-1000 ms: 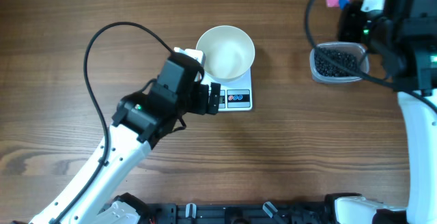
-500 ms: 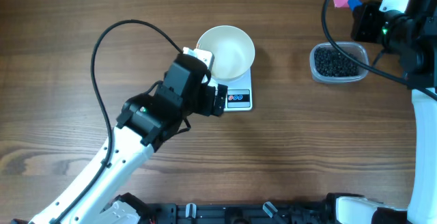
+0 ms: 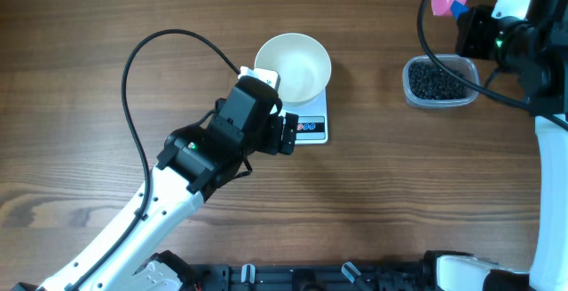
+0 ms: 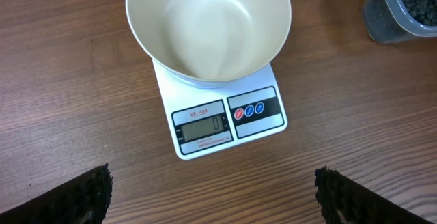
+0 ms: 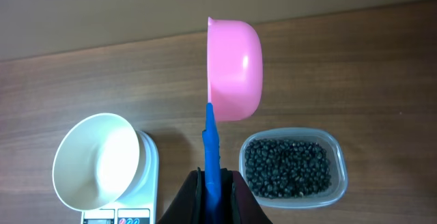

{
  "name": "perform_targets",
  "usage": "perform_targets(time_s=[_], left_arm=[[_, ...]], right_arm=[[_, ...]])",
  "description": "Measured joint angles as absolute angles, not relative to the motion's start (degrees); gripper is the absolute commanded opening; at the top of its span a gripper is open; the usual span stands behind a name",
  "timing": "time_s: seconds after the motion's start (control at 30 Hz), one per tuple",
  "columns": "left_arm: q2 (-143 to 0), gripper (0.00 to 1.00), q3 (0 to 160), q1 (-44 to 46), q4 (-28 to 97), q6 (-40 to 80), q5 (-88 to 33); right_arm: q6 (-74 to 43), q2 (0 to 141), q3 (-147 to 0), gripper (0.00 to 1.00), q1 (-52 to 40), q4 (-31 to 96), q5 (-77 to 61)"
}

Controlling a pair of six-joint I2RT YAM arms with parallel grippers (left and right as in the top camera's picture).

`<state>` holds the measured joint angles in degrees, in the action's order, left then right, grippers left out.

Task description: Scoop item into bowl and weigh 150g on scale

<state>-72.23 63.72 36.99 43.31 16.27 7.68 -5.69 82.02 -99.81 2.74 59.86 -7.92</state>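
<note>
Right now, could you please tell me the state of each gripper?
Left gripper: open, holding nothing.
Right gripper: shut on the scoop.

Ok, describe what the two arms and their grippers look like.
The left arm has white shells with black joints and a small green light; a black cable loops off it. The left gripper is black, with rough dark fingers. The right arm is white below, black above, with green lights and a second black cable; the right gripper is black.
</note>
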Motion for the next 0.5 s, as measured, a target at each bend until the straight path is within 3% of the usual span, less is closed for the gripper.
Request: perform_targets(time_s=[0.5], left_arm=[[-72.23, 1.0, 63.72, 36.88, 46.26, 15.16, 9.45]], right_arm=[[-5.67, 82.02, -99.81, 0.04, 2.74, 65.32, -7.01]])
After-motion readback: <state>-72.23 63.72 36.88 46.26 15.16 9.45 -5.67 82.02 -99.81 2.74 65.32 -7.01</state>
